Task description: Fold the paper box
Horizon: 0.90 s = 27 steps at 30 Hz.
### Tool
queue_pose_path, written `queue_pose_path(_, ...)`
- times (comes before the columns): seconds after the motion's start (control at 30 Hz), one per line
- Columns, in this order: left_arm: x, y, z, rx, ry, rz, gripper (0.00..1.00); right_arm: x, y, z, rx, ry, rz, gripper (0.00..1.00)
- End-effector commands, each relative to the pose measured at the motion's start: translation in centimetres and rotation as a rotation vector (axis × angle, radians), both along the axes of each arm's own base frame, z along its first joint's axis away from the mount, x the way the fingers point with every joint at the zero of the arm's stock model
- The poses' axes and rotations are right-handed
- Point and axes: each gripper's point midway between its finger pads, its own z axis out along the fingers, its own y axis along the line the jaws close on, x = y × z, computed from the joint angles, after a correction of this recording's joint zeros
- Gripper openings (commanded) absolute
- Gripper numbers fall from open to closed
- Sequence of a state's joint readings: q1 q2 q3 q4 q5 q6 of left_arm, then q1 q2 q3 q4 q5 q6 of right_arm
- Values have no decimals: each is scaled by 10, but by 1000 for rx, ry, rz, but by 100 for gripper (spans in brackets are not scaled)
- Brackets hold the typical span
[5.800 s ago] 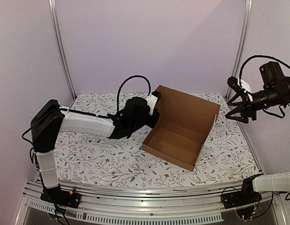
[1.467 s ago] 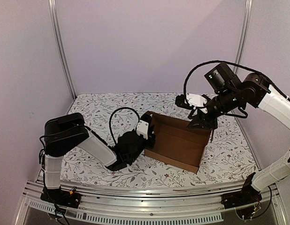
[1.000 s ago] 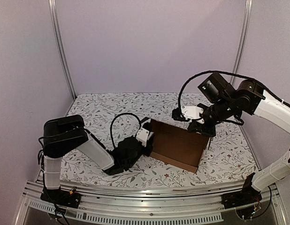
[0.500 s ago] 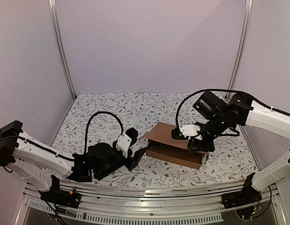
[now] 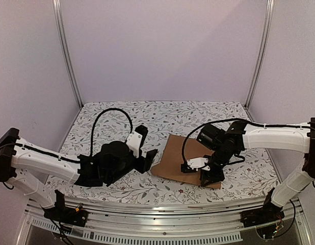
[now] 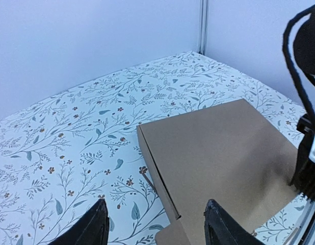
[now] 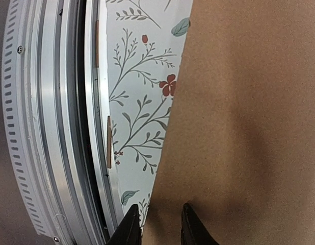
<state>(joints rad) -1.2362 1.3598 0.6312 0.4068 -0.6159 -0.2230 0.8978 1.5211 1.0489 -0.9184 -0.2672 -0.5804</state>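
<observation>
- Top view: the paper box lies closed on the bench. Its lid may spring open once the right end effector leaves.
- Left wrist: the left end effector, wide and empty, could nudge the box's corner.
- Right wrist: narrowly parted fingers could snag the lid's edge.

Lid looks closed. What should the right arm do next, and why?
Probably press the right gripper down on the paper box to seat its front: it lies closed flat, that gripper is over the near-right corner, and the left gripper stands open beside it.
</observation>
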Motion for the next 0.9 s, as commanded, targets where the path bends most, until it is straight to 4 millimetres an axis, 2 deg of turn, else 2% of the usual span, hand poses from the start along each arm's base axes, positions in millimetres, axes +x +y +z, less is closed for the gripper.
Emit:
queue_pose_path(0.0, 29, -24, -37, 88, 102, -3, 64, 1, 8, -11, -1, 14, -7, 27)
queue_pose_path(0.03, 35, -36, -39, 85, 116, -14, 64, 3, 8, -10, 0, 11, -13, 28)
queue_pose_path(0.13, 46, -59, -64, 126, 165, -47, 64, 3, 8, 0, 15, 3, -17, 29)
queue_pose_path(0.27, 54, -78, -100, 227, 235, -66, 63, 2, 4, 34, 97, -40, -16, 36)
queue_pose_path(0.4, 56, -79, -120, 275, 269, -47, 61, 7, -8, 63, 154, -75, -45, 41)
queue_pose_path(0.47, 56, -77, -124, 278, 274, -39, 61, 20, -17, 73, 177, -101, -102, 44)
queue_pose_path(0.5, 57, -76, -127, 285, 277, -33, 61, 32, -25, 77, 188, -115, -157, 46)
queue_pose_path(0.6, 58, -75, -140, 312, 297, -18, 60, 69, -48, 75, 201, -126, -352, 49)
queue_pose_path(0.7, 56, -80, -145, 305, 319, -27, 59, 97, -69, 62, 192, -105, -527, 51)
queue_pose_path(0.77, 55, -82, -139, 292, 317, -35, 59, 109, -82, 51, 160, -116, -607, 52)
queue_pose_path(0.87, 58, -83, -123, 277, 291, -40, 59, 118, -95, 36, 96, -125, -667, 53)
